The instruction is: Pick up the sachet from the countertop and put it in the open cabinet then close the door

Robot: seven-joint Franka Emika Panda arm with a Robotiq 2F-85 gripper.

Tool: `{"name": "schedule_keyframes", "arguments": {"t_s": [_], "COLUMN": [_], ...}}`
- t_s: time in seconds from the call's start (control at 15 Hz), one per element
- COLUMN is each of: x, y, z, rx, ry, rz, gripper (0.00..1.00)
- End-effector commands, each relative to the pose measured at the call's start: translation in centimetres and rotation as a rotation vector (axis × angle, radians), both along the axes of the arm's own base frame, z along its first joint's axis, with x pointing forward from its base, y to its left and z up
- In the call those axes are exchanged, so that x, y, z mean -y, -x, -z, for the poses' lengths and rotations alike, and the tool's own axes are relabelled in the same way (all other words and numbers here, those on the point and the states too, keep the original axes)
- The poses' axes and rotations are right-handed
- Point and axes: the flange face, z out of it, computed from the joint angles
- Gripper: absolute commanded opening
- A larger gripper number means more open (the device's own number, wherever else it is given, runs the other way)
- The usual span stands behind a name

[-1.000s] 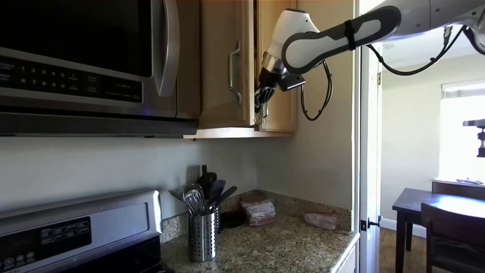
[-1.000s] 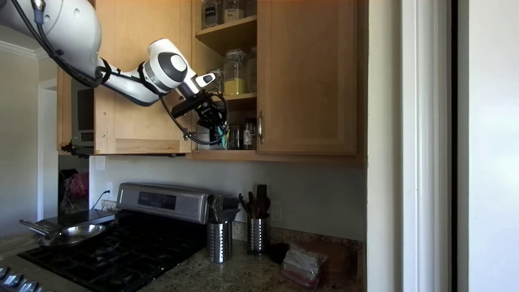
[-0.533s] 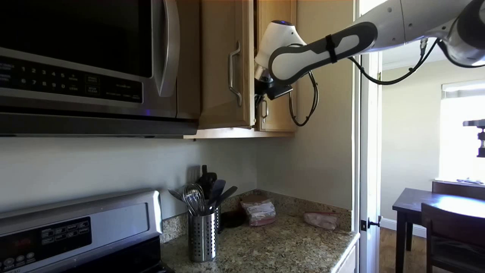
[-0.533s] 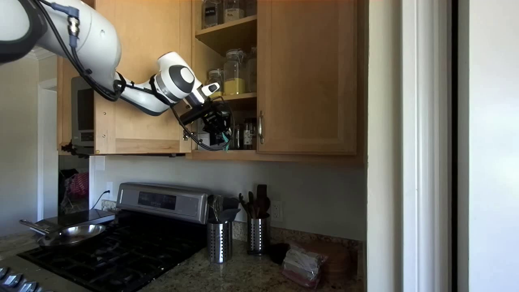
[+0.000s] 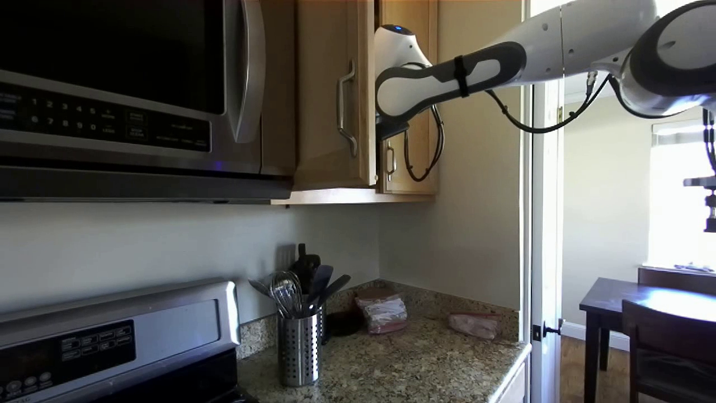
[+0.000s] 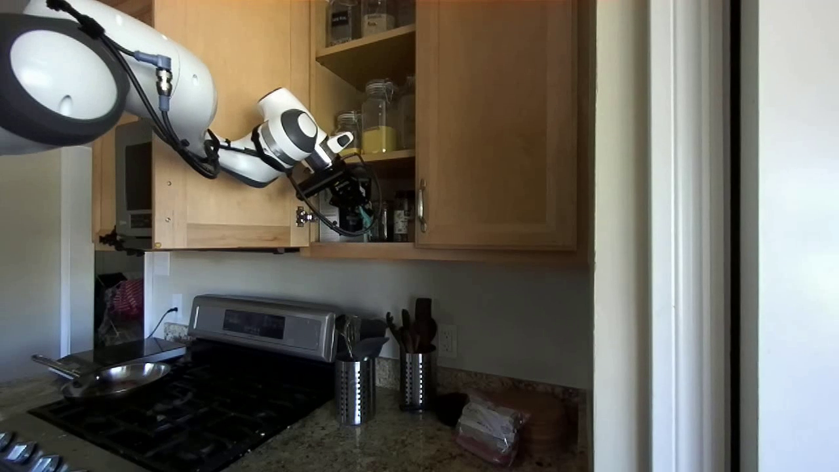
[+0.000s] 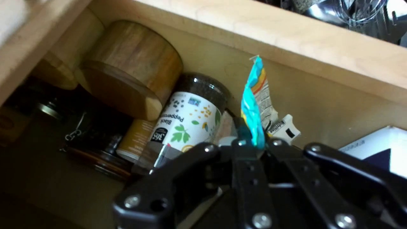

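Note:
My gripper (image 7: pixel 259 141) is shut on the sachet (image 7: pixel 252 101), a crinkled packet showing teal, yellow and white printed parts, which sticks up from the fingertips. In an exterior view the gripper (image 6: pixel 354 196) is at the lower opening of the wooden cabinet (image 6: pixel 360 252), with a teal bit of the sachet (image 6: pixel 366 217) below it. The wrist view looks down on the cabinet's bottom shelf (image 7: pixel 318 108), under the sachet. The door (image 6: pixel 229 131) stands wide open; its outer face (image 5: pixel 324 112) hides the gripper in an exterior view. The speckled countertop (image 5: pixel 414 358) is below.
On the shelf are a Black Peppercorn jar (image 7: pixel 187 117), a round wooden box (image 7: pixel 133 63), dark jars (image 7: pixel 98 152) and a white box (image 7: pixel 381 149). A shut cabinet door (image 6: pixel 498 124) is beside the opening. Steel utensil holders (image 6: pixel 355 391) and a microwave (image 5: pixel 112 101) are nearby.
The arm has moved in toward the cabinet. The gripper with the sachet has gone behind the open door in an exterior view.

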Motion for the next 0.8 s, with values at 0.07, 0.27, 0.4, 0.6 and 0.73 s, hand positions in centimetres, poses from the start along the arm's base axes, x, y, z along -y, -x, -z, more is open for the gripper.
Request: {"name": "schedule_keyframes", "arguments": {"t_s": [0.07, 0.27, 0.4, 0.6, 0.73], "x": [-1.2, -1.6, -1.8, -1.8, -1.8], "y": [-1.5, -2.3, -2.6, -2.7, -2.7], "z": [-1.0, -1.2, -1.3, -1.1, -1.0], "rx": [0.066, 0.111, 0.12, 0.087, 0.079], "ry": [0.033, 0.053, 0.062, 0.065, 0.066], "rz": [-0.069, -0.124, -0.145, -0.143, -0.134], "gripper": [0.06, 0.05, 0.05, 0.33, 0.45]}}
